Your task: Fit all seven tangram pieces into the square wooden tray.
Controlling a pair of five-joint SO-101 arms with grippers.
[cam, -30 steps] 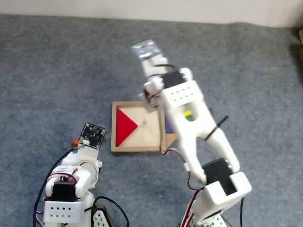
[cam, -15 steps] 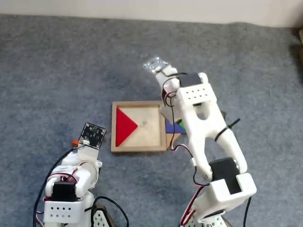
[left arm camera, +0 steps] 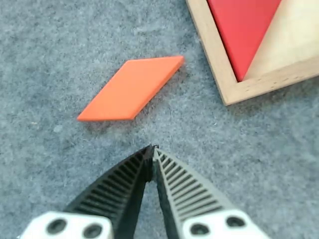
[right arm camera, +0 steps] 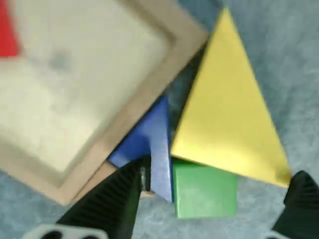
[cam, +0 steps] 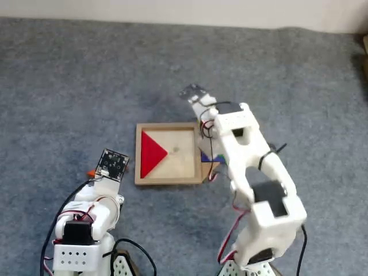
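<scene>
High view. A: where's the tray?
B: Square wooden tray (cam: pixel 168 180) sits mid-frame on the grey carpet (cam: pixel 69 75). The red triangle (cam: pixel 150 154) is inside it, against the tray's left wall. The rest of the tray floor is bare wood.
A: Arms?
B: The right arm (cam: pixel 247 155) hangs over the tray's right edge, and a bit of a blue piece (cam: pixel 206 156) peeks out beside that edge. The left arm (cam: pixel 86 224) is at the lower left, short of the tray's near-left corner.
A: Left gripper state?
B: In the left wrist view the left gripper (left arm camera: pixel 152 149) is closed tip to tip with nothing between the fingers. An orange parallelogram (left arm camera: pixel 130 88) lies flat on the carpet just ahead of the tips, not touching them. It is outside the tray, near the tray's corner.
A: Right gripper?
B: In the right wrist view the right gripper (right arm camera: pixel 218 174) is spread wide and grips nothing. A green square (right arm camera: pixel 204 194) lies between the fingers, with the blue piece touching one side of it. A yellow triangle (right arm camera: pixel 227 119) meets the square's far edge.
A: Any of those in the tray?
B: No, all three are on the carpet outside the rim. The blue one is tight against the rim. Can't tell whether the yellow overlaps the green.
</scene>
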